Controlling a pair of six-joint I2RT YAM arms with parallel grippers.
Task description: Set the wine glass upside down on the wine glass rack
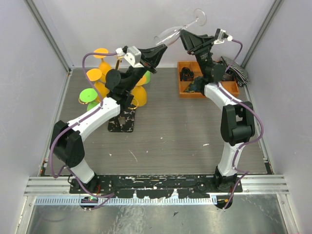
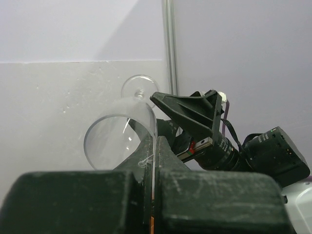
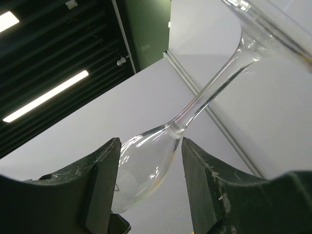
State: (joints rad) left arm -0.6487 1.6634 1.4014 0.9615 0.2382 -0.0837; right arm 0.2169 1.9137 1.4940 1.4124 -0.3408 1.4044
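The clear wine glass (image 1: 169, 35) hangs in the air near the back wall, lying almost level, its foot (image 1: 199, 17) pointing up and right. My left gripper (image 1: 160, 48) is shut on the rim of the bowl; in the left wrist view the thin glass wall (image 2: 122, 129) is pinched between the two pads (image 2: 168, 156). My right gripper (image 1: 184, 33) straddles the bowl (image 3: 146, 165) where it narrows into the stem, both fingers (image 3: 204, 180) still open around the glass. The wine glass rack (image 1: 118, 62), gold wire on a black marbled base (image 1: 122, 123), stands under my left arm.
Orange, yellow and green plastic glasses (image 1: 92, 75) hang on the rack's arms. An orange bin (image 1: 184, 91) with dark items sits at the back right, a black ribbed object (image 1: 237, 69) beside it. White walls and metal posts close in the cell.
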